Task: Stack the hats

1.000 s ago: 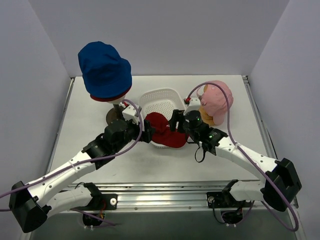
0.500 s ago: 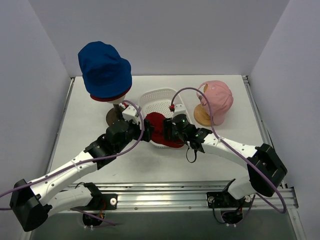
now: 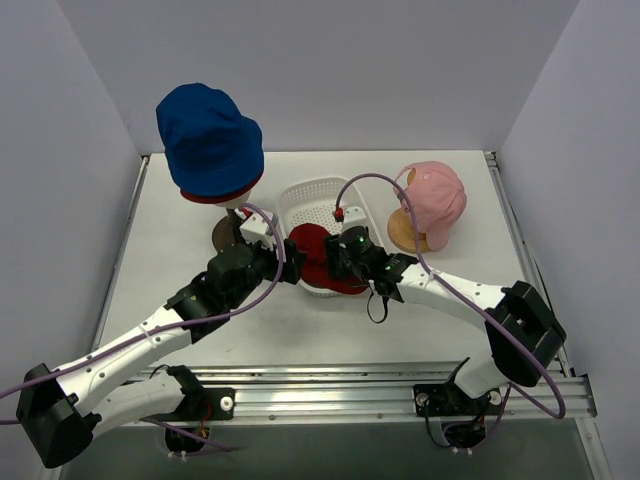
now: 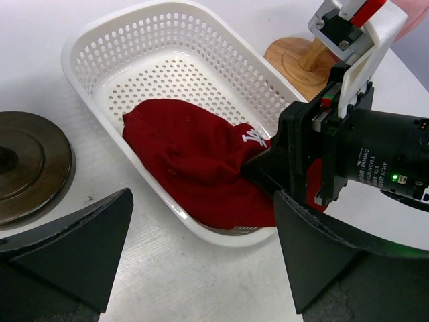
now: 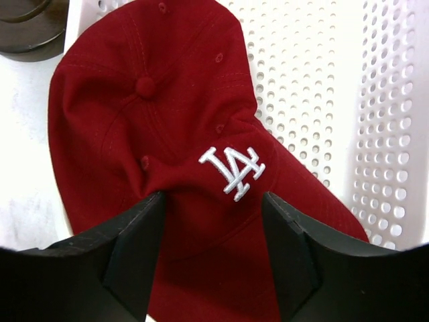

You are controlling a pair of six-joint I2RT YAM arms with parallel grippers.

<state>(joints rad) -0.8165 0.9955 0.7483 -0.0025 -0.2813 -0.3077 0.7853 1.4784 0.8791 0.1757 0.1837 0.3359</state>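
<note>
The right end effector point(image 5: 213, 198) straddled the front of the red peaked fabric cap point(image 5: 161, 100), grip impossible to confirm, and the left end effector point(image 4: 201, 198) gaped empty, the cap lying in a white perforated plastic basket point(image 5: 328, 80) on the white tabletop point(image 3: 170, 225) between pale walls point(image 3: 350, 70).

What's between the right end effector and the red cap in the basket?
Nothing visible. The right end effector straddles a raised fold of the red cap, which lies in the white basket.
</note>
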